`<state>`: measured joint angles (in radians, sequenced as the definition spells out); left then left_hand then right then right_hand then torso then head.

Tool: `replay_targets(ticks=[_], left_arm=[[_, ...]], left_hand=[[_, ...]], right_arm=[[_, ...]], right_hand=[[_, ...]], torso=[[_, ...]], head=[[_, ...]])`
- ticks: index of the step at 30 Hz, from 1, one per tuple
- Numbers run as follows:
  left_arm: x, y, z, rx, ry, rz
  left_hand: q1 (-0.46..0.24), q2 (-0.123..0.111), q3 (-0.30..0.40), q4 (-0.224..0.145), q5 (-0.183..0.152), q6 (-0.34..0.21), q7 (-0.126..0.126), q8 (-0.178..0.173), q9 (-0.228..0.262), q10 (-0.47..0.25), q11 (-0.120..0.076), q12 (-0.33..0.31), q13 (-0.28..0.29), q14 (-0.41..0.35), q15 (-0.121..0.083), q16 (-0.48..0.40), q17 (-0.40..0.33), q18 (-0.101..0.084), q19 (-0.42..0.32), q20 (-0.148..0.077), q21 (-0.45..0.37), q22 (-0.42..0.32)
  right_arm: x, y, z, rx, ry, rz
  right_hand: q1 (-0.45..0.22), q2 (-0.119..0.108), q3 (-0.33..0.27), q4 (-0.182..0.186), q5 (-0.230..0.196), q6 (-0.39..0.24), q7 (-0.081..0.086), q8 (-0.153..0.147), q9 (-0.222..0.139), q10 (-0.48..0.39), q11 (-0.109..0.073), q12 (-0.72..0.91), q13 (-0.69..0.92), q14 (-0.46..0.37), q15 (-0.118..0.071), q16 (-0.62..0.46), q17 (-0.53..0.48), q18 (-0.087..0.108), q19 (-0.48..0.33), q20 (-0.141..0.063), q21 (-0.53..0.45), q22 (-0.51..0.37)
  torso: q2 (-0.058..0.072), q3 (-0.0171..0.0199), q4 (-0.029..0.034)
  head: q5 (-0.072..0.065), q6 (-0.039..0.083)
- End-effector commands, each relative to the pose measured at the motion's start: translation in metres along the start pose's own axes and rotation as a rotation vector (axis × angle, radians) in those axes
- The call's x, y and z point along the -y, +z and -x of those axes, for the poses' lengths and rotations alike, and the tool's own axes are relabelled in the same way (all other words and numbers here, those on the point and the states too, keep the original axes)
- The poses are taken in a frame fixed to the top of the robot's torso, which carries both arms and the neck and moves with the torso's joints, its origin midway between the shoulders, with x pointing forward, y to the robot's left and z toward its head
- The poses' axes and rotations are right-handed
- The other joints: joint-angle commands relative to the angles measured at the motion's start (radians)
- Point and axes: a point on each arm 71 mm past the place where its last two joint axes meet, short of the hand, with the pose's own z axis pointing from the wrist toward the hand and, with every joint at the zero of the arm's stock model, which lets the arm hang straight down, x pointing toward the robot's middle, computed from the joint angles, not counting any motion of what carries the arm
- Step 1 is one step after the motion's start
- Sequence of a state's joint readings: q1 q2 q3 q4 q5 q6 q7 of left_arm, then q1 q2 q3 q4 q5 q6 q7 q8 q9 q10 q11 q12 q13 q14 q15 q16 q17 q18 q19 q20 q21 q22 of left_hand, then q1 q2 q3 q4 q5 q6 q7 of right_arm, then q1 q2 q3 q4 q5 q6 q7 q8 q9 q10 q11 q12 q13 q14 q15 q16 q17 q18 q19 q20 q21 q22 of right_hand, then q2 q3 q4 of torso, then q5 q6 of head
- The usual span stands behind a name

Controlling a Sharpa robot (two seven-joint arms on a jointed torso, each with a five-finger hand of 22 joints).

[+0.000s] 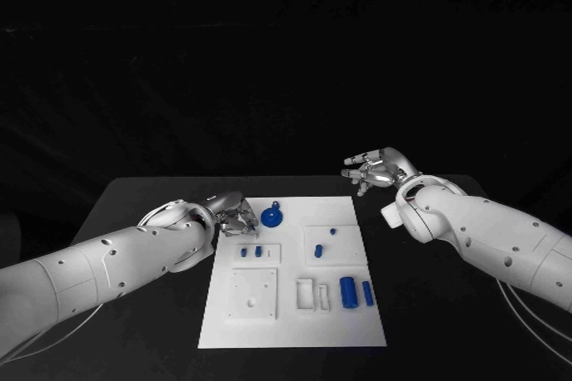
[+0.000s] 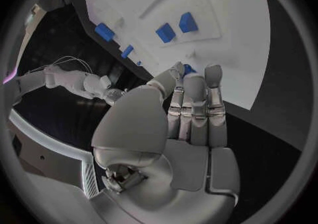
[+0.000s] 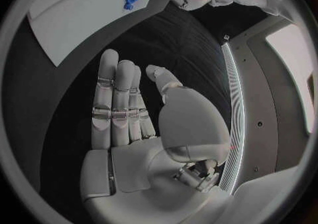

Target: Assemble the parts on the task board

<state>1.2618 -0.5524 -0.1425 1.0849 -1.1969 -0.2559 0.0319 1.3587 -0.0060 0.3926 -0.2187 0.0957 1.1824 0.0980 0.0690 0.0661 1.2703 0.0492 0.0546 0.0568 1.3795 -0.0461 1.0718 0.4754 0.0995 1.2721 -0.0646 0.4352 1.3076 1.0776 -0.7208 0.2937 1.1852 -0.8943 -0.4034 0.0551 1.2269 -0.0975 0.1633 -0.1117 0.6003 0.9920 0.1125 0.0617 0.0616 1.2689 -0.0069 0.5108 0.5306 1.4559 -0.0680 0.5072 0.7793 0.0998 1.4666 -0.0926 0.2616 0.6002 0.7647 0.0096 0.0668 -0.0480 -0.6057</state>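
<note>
Blue plastic parts sit scattered over the white task board [image 1: 292,315], which lies in the middle of the black table [image 1: 143,207]. Round blue part [image 1: 274,217], with a small tab or loop at its top, lies at the board's far left corner. Left hand [image 1: 232,220] hovers just beside it at the board's left edge, fingers drawn loosely together and pointing down toward the board; from the left wrist view a sliver of blue shows behind the fingertips [image 2: 213,72], and I cannot tell whether they touch it or have hold of it. Right hand [image 1: 375,170] hangs past the board's far right corner, well apart from every part, fingers bent and close together, holding nothing. Two small pegs [image 1: 250,251] sit left of the board's centre, two pegs [image 1: 318,250] right of centre, a thicker cylinder [image 1: 348,291] and a thin rod [image 1: 369,292] toward the near right. Judgement: parts look light, rigid, smooth, likely to skid on the slick board under a sideways push. Round part best pinched across its rim or by the tab; cylinder and rod across the middle
</note>
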Motion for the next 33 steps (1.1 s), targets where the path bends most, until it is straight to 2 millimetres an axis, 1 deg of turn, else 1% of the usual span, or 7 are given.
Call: replay_targets(ticks=[1, 10, 23, 33], left_arm=[[0.001, 0.000, -0.006, -0.018, 0.000, -0.006], [0.000, 0.000, -0.014, -0.025, -0.007, -0.006], [-0.003, 0.001, -0.014, -0.020, -0.006, 0.005], [-0.003, 0.003, -0.016, -0.025, -0.003, 0.008]], left_hand=[[0.006, 0.005, 0.000, 0.002, 0.000, -0.002, 0.002, -0.006, 0.000, 0.023, -0.006, 0.004, 0.003, 0.008, 0.000, -0.003, 0.000, 0.018, -0.007, 0.000, 0.005, 0.019], [0.005, 0.006, 0.000, 0.002, 0.000, -0.002, 0.002, -0.006, 0.000, 0.023, -0.006, 0.004, 0.003, 0.008, -0.001, -0.003, 0.000, 0.018, -0.006, 0.000, 0.006, 0.019], [0.006, 0.007, 0.002, 0.002, 0.000, -0.003, 0.002, -0.006, 0.000, 0.022, -0.005, 0.004, 0.003, 0.008, 0.000, -0.004, 0.000, 0.018, -0.006, 0.000, 0.006, 0.018], [0.009, 0.007, 0.003, 0.001, 0.000, -0.003, 0.002, -0.006, 0.000, 0.023, -0.005, 0.004, 0.003, 0.008, 0.000, -0.004, 0.001, 0.019, -0.006, 0.000, 0.006, 0.019]], right_arm=[[-0.001, 0.000, -0.001, -0.015, -0.002, 0.011], [-0.002, 0.000, -0.002, -0.015, -0.002, 0.013], [-0.002, 0.000, -0.002, -0.015, -0.002, 0.013], [-0.002, 0.000, -0.002, -0.016, -0.001, 0.014]], right_hand=[[-0.002, 0.002, -0.002, 0.001, 0.002, -0.002, 0.002, -0.001, 0.000, -0.005, -0.001, 0.002, -0.002, -0.003, 0.000, 0.003, 0.001, -0.004, 0.032, 0.006, -0.001, 0.001], [-0.002, 0.002, 0.001, -0.001, 0.003, -0.001, 0.003, -0.001, 0.000, -0.005, -0.001, 0.003, -0.002, -0.003, 0.000, 0.003, 0.001, -0.004, 0.033, 0.006, -0.001, 0.002], [-0.002, 0.002, 0.001, -0.001, 0.003, -0.001, 0.003, -0.001, 0.000, -0.005, -0.001, 0.003, -0.002, -0.003, 0.000, 0.003, 0.001, -0.004, 0.033, 0.006, -0.001, 0.002], [-0.002, 0.002, 0.001, -0.001, 0.003, -0.001, 0.003, -0.001, 0.000, -0.005, -0.001, 0.003, -0.002, -0.003, 0.000, 0.003, 0.001, -0.004, 0.033, 0.006, -0.001, 0.002]], torso=[[0.000, 0.0001, 0.0001], [0.000, -0.0002, -0.0004], [0.000, 0.0001, 0.0001], [0.000, 0.0007, -0.0015]], head=[[0.001, -0.001], [-0.001, -0.001], [-0.001, -0.001], [-0.002, 0.000]])
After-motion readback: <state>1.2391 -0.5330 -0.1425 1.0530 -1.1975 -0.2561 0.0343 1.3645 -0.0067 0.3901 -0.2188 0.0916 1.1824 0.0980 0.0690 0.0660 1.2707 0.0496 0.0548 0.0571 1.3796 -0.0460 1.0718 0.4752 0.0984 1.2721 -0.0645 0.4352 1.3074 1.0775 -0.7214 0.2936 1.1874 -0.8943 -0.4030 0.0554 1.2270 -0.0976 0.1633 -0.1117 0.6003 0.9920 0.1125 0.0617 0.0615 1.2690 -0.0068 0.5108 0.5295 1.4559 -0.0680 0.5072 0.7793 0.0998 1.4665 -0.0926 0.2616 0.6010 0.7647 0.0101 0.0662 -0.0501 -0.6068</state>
